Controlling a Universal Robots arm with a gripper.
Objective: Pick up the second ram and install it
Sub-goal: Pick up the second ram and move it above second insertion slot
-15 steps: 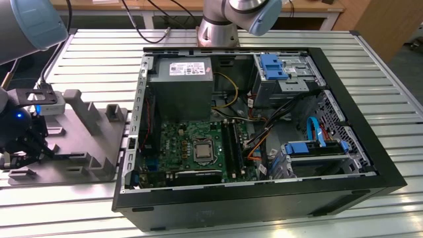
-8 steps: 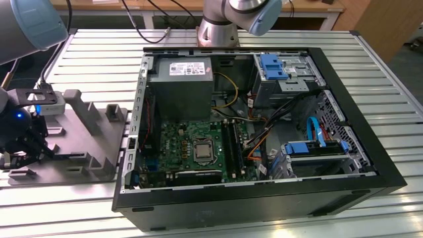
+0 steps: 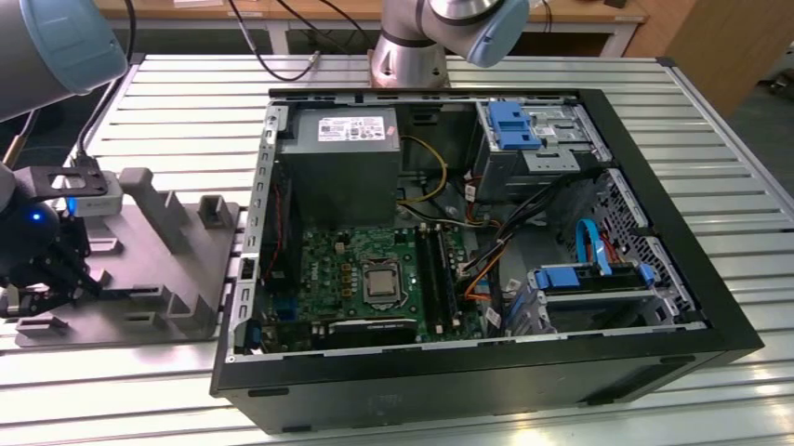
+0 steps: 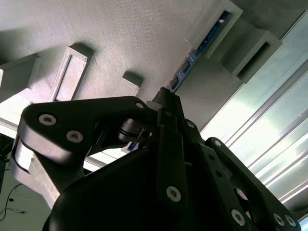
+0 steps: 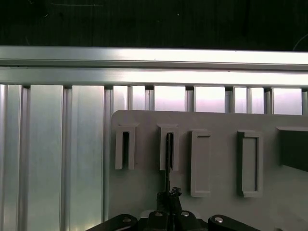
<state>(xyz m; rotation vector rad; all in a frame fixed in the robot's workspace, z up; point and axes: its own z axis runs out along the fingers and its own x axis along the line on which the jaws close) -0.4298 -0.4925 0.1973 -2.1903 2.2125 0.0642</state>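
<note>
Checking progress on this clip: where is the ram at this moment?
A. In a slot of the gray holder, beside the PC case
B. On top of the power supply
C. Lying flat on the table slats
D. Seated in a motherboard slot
A: in the first wrist view the ram sits edge-on in a slot of the gray holder, with the gripper right at its near end.

Before me, an open black computer case (image 3: 496,381) lying on a ribbed metal table (image 3: 186,111), grey power supply (image 3: 337,177) inside it, green motherboard (image 3: 325,269) with its processor socket (image 3: 378,283), blue drive latch (image 3: 511,125), blue cable (image 3: 593,243), grey slotted fixture (image 3: 162,279) beside the case
</note>
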